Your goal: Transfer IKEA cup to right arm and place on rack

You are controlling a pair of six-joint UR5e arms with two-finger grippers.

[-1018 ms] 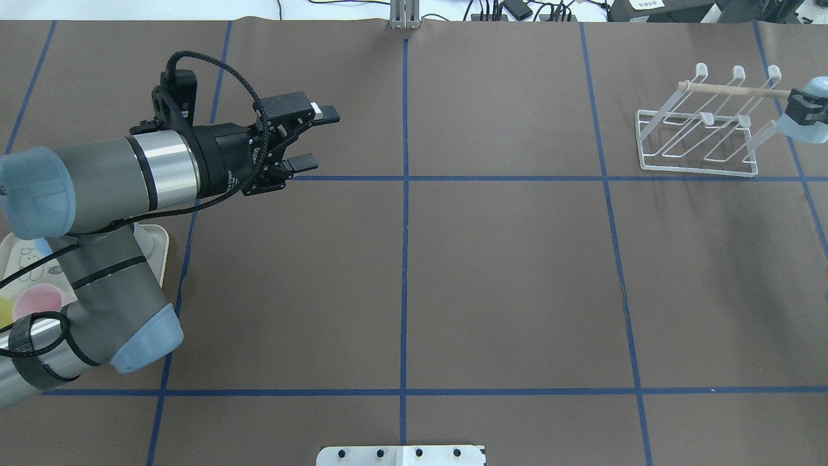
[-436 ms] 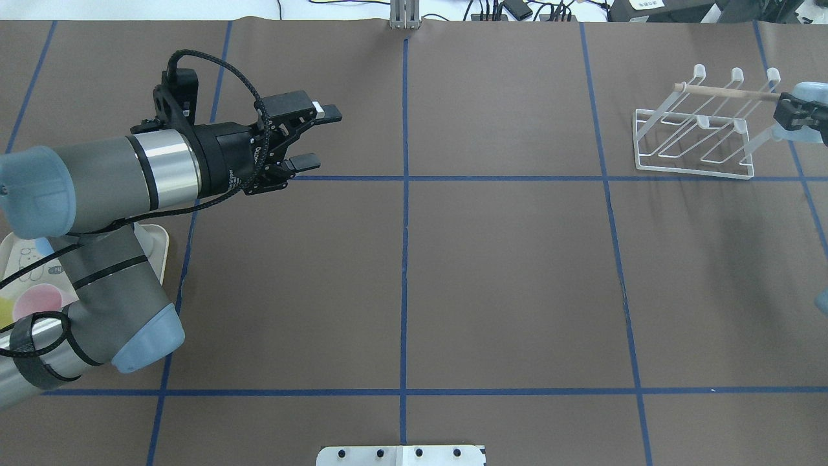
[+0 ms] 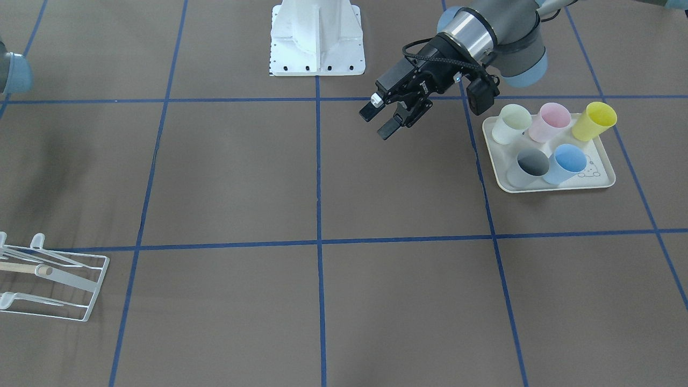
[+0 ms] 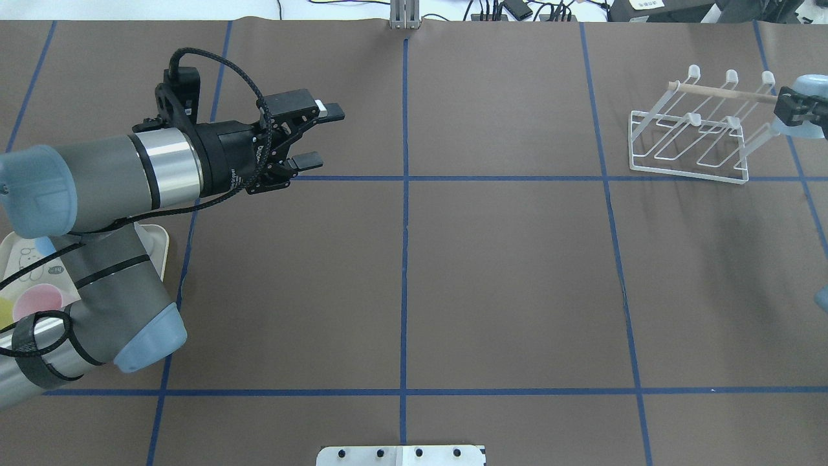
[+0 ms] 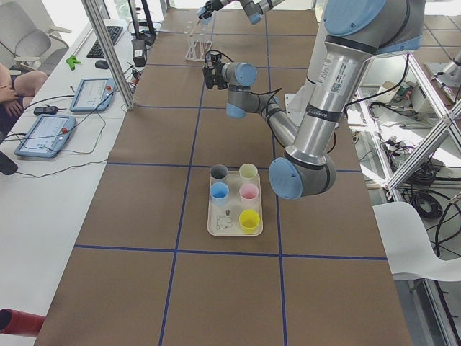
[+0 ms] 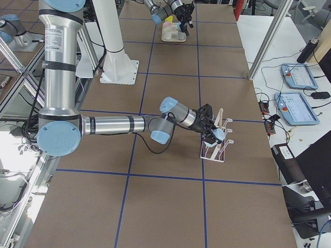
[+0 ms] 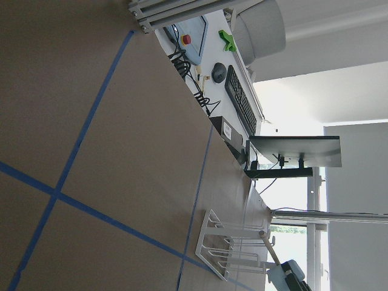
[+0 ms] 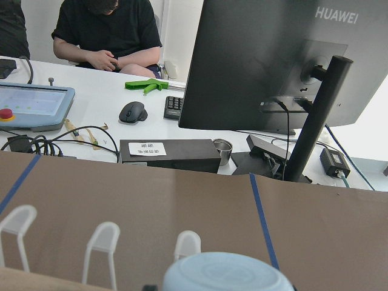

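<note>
Cup [image 4: 807, 129] — pale blue, smooth, tapered plastic — is clamped in the right gripper [image 4: 799, 109] at the rack's [image 4: 686, 176] end on the robot's right, just beside the dowel's [image 4: 724, 92] tip. To hang it well, I judge the mouth should centre over the end prong [image 4: 768, 76], clear of the pale wooden dowel, and come down straight — the rack is thin, round-tipped white wire and likely slides if nudged. The left gripper [image 4: 326, 137] hangs wide and empty, well apart from the rack.

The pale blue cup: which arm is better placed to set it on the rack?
Right. The right claw grips the pale blue cup beside the rack; the left claw hangs open, empty, far across the table.
</note>
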